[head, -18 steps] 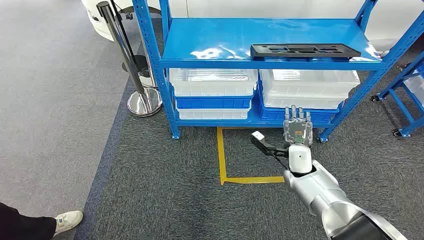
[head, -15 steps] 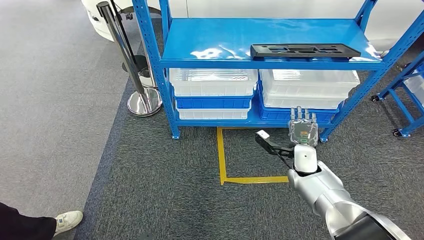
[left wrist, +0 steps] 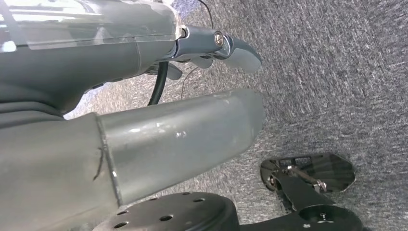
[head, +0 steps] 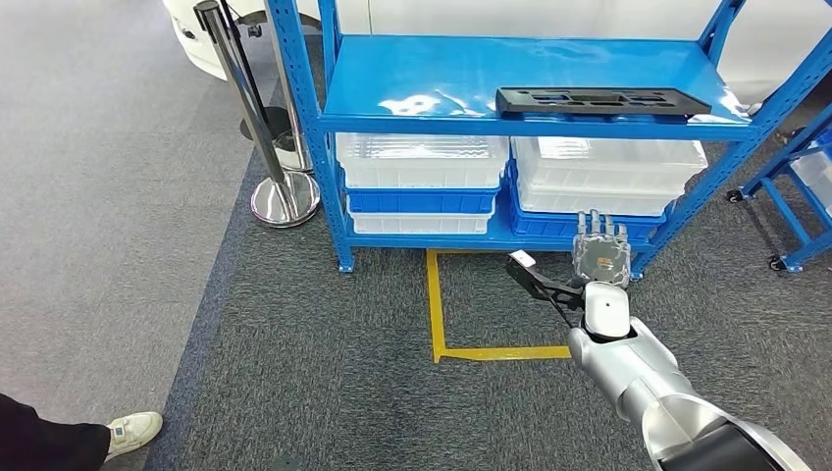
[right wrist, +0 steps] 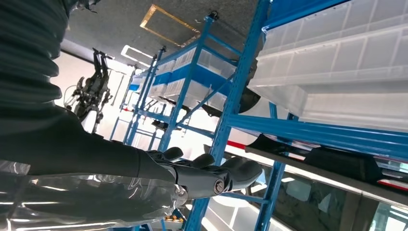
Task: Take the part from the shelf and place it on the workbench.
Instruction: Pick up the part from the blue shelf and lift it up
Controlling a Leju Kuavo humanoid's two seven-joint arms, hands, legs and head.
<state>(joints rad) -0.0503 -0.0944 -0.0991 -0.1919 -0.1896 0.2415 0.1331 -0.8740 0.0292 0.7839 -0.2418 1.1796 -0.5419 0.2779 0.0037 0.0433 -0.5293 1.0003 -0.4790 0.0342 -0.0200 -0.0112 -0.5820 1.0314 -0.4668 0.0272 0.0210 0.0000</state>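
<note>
The floor is dark grey carpet (head: 324, 373) with a yellow tape mark (head: 437, 314) on it, and in front of the robot stands a blue shelf (head: 422, 123). On the top board of the shelf, toward its right side, lies the part (head: 600, 100), a long flat black piece with openings in it; nothing touches it. Under this board there are clear plastic bins (head: 422, 162) on blue bases, side by side. A metal post with a round chrome base (head: 285, 201) stands at the left of the shelf, and a person's shoe (head: 132, 432) is near the left lower corner. The right hand (head: 600, 260) is raised in front of the lower bins, well below the part, with the fingers straight and apart and a black camera bracket out to the side; it holds nothing. The left hand (left wrist: 159, 62) hangs over the carpet; its thumb is seen, but I cannot tell if its fingers are spread or curled. I judge that the task is only at its beginning: the hand has to go up to the top board, take the part, and then the robot must carry it to the workbench, so both the taking and the placing are left to do.
</note>
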